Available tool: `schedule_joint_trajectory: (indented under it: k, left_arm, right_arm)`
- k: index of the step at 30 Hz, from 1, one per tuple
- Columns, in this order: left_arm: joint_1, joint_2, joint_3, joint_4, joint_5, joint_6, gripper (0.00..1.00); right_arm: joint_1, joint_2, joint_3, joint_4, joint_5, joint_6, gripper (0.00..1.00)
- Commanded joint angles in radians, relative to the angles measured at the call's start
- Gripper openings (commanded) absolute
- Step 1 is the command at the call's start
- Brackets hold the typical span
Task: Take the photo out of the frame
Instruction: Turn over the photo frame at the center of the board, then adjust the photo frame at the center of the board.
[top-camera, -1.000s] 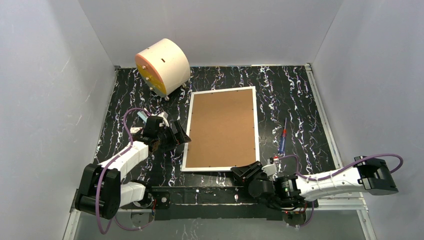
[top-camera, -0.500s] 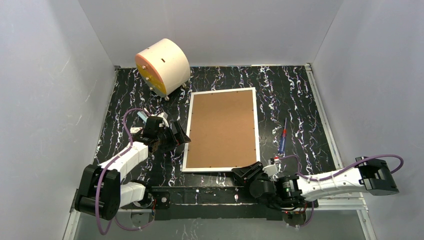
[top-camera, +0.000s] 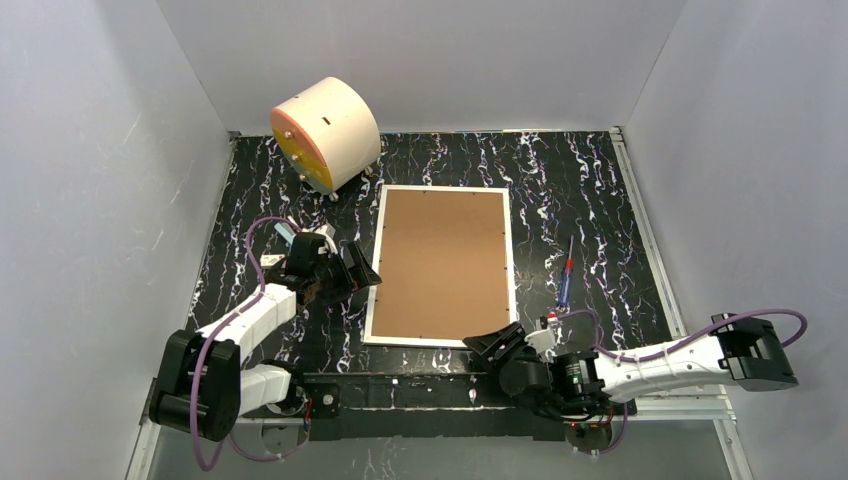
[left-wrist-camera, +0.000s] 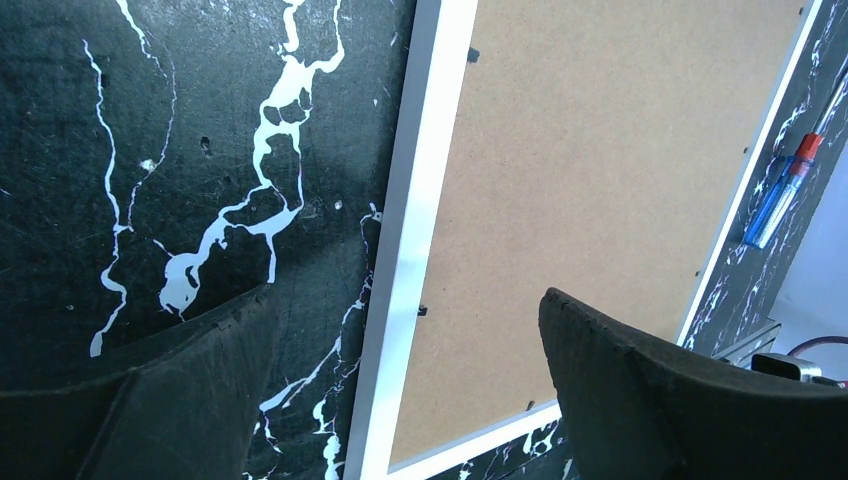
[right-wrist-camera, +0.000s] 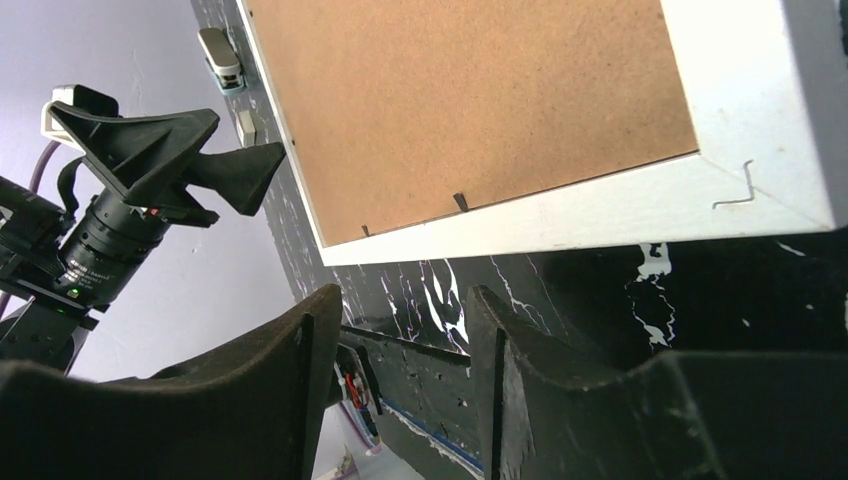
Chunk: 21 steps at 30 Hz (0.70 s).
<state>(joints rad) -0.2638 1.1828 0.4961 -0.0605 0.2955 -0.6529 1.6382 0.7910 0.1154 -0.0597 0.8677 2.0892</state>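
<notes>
Right now the frame lies face down mid-counter, its long axis running from near edge to far edge, and the photo is hidden under the brown back panel. Your right claw, partly spread and empty, sits just off the frame's near right corner. The left claw, wide and empty, hangs by its left long side.

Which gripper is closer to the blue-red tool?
Right. The right gripper is at the frame's near right corner, short of the tool; the left gripper is beyond the frame's left edge.
</notes>
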Motion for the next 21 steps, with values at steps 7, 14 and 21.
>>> schedule_joint_trajectory:
  k: [7, 14, 21]
  left_arm:
    - [0.001, -0.023, -0.011, -0.013, -0.011, 0.006, 0.98]
    - [0.001, -0.019, -0.011, -0.034, -0.029, 0.009, 0.98]
    - [0.001, -0.021, 0.003, -0.045, -0.019, 0.010, 0.98]
  right_arm:
    - [0.003, -0.009, 0.166, -0.093, 0.087, -0.269, 0.68]
    - [-0.008, 0.098, 0.569, -0.739, 0.240, -0.420, 0.82]
    - [-0.139, 0.102, 0.642, -0.655, 0.175, -0.868, 0.88]
